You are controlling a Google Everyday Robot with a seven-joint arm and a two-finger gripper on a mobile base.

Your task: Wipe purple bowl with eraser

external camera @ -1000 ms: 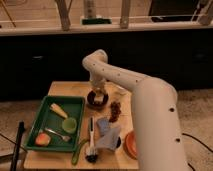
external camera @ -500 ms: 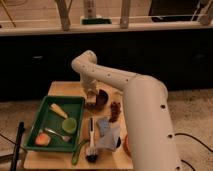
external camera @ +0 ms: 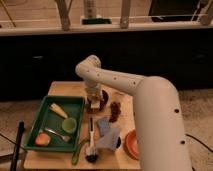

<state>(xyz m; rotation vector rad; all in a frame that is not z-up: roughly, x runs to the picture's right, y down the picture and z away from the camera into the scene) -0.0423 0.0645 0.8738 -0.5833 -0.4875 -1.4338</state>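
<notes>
The purple bowl [external camera: 102,98] sits near the middle of the wooden desk [external camera: 60,89], just off the right rim of the green tray [external camera: 45,109], and looks almost brown-black. The white arm [external camera: 120,82] bends at its elbow and comes straight down onto the bowl's left side, so the end effector [external camera: 93,101] sits at the rim. A small pale cream block, the eraser [external camera: 93,105], shows right at its tip against the bowl; the end effector is shut, but whether it holds the block cannot be told. In front of the bowl to the right lies a dark reddish lump [external camera: 115,111]. Nearer the front edge are a light blue-grey cloth [external camera: 108,134], a white-handled brush [external camera: 91,142] and the larger orange bowl [external camera: 131,143]. The tray holds a pale yellow wedge [external camera: 58,110], a small light-green bowl [external camera: 69,125] and an orange item [external camera: 42,139].
</notes>
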